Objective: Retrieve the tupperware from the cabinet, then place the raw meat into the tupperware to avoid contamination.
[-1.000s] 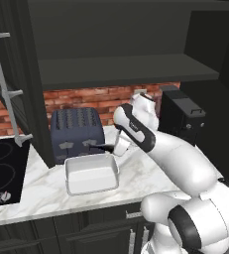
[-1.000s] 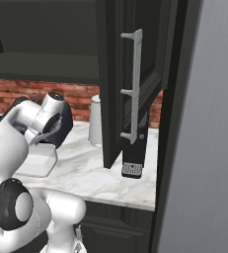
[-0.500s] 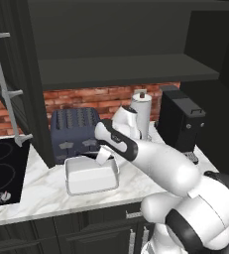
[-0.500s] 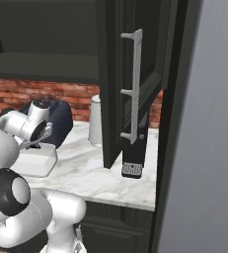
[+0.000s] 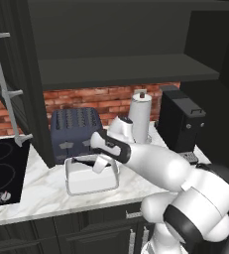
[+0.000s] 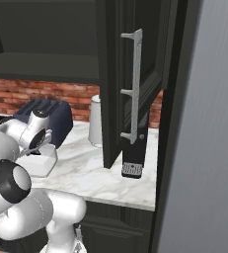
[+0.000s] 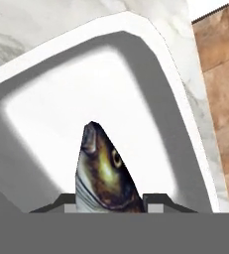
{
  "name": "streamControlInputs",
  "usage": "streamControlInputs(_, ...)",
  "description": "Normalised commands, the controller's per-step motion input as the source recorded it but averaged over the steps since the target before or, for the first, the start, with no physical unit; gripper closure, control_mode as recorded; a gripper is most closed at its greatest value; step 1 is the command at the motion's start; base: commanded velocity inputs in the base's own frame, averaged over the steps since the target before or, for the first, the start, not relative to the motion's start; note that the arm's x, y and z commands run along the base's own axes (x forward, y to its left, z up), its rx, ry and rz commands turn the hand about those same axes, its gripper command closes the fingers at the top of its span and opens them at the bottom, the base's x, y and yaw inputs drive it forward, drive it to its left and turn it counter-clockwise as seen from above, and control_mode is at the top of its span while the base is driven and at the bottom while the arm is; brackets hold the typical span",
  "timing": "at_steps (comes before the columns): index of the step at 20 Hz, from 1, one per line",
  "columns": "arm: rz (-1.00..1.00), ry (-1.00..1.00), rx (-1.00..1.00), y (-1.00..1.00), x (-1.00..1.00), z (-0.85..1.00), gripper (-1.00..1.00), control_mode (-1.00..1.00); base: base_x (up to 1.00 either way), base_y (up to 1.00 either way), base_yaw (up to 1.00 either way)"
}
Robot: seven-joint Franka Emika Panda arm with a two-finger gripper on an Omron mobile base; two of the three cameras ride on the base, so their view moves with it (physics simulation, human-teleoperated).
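The hand [image 5: 99, 163] hangs over the tupperware [image 5: 90, 179], clamped on the fish [image 7: 102, 173], head pointing down into the white tub. That tub sits on the marble table [image 5: 46, 196], just in front of the toaster [image 5: 76, 131], with the paper-towel roll [image 5: 141, 115] off to the right. The cabinet [image 5: 121, 69] stands open above, shelf bare.

What could go wrong from here? In the hand view the fish hangs toward one end of the tub, close to a rounded corner. Let go there and the tail may catch the thin rim, so the fish tips out onto the table, and that is the contamination the task wants to avoid. A release from too high could also make it bounce or nudge the light tub. The toaster is close behind too; a swing on the way out could clip it.

Hard to make out: the fish's tail and the pinch itself are cut off at the bottom of the hand view. From the left base view the wrist covers the fish, so its height above the tub floor is unclear. In the right base view the arm blocks most of the tub.
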Motion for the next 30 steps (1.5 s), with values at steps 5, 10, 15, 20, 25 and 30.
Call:
streamControlInputs(5, 0.04, 0.00, -0.01, -0.02, 0.17, -0.29, 1.00, -1.00, 0.00, 0.00, 0.00)
streamControlInputs(10, 0.03, 0.00, 0.00, 0.00, 0.17, -0.12, 1.00, -1.00, 0.00, 0.00, 0.00)
streamControlInputs(15, 0.01, 0.01, 0.00, 0.07, 0.12, -0.03, -1.00, -1.00, 0.00, 0.00, 0.00)
streamControlInputs(20, 0.00, 0.00, 0.00, 0.01, 0.07, 0.00, -1.00, -1.00, 0.00, 0.00, 0.00)
streamControlInputs(25, 0.00, 0.00, 0.00, 0.03, 0.03, 0.00, -1.00, -1.00, 0.00, 0.00, 0.00)
streamControlInputs(30, -0.01, 0.00, 0.00, 0.04, 0.00, 0.01, -1.00, -1.00, 0.00, 0.00, 0.00)
